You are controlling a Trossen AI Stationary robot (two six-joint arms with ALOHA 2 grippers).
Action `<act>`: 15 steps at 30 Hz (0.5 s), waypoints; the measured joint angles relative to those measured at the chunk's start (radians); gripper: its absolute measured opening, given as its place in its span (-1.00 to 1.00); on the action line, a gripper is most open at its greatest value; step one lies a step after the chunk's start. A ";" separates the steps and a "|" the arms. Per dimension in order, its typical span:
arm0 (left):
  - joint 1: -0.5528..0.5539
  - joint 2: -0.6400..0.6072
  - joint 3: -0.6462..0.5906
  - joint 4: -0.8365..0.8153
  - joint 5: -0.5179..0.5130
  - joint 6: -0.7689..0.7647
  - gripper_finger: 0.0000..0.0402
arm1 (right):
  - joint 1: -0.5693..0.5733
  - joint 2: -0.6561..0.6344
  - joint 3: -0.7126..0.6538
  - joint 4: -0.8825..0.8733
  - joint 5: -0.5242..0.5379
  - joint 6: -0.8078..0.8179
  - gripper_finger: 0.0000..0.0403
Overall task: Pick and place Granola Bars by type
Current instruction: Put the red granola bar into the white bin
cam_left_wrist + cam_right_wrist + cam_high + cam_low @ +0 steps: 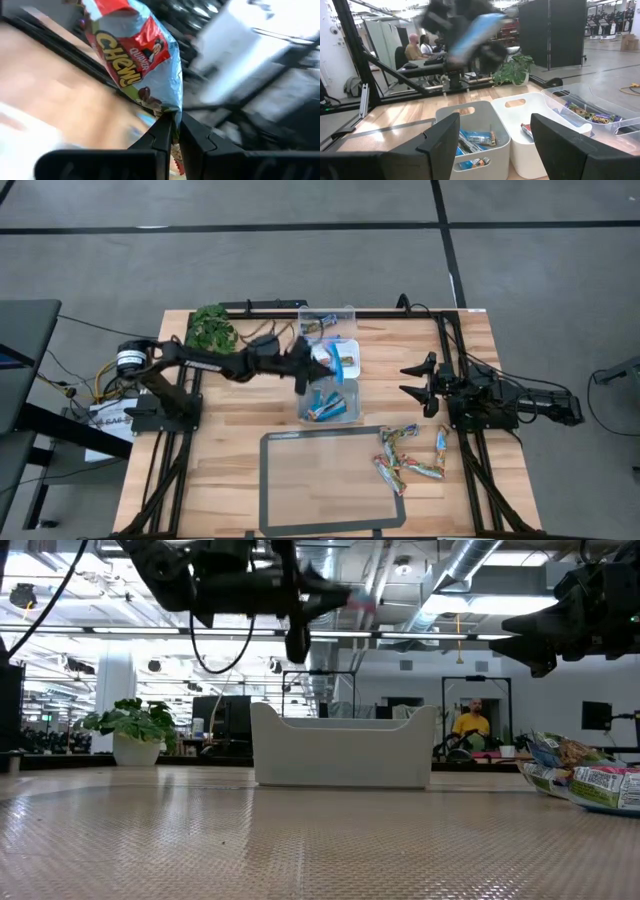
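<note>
High view: the left gripper (322,360) is stretched out over the middle of the bench (230,450), above the row of three bins. Its fingers (162,137) are pressed together on the lower end of a red-and-green granola bar (135,55), which sticks up beyond the fingertips in the left wrist view. Just below this gripper is the white bin (345,360), which holds a bar or two. On the gripper's near side sits the grey bin (330,402) with blue-wrapped bars (328,404) lying in it. On its far side stands the clear bin (328,320), also with a few wrapped bars inside.

Right gripper (418,382) hangs above the bench's right part, beside the bins, with its fingers spread wide and nothing between them. Nearer the front edge from that gripper, a loose pile of multicoloured bars (408,455) lies on the bench, beside the right edge of a dark rectangular outline (264,480) marked on the wood. A potted plant (212,328) stands at the back of the bench, behind the left arm.
</note>
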 joint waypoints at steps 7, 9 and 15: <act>0.182 0.000 0.000 -0.061 -0.137 0.113 -0.92 | 0.000 0.000 0.000 0.000 0.000 0.000 0.19; 0.220 0.000 0.000 -0.061 -0.163 0.133 -0.92 | 0.000 0.000 0.000 0.000 0.000 0.000 0.19; 0.258 0.000 0.000 -0.099 -0.140 0.215 -0.92 | 0.000 0.000 0.000 0.000 0.000 0.000 0.19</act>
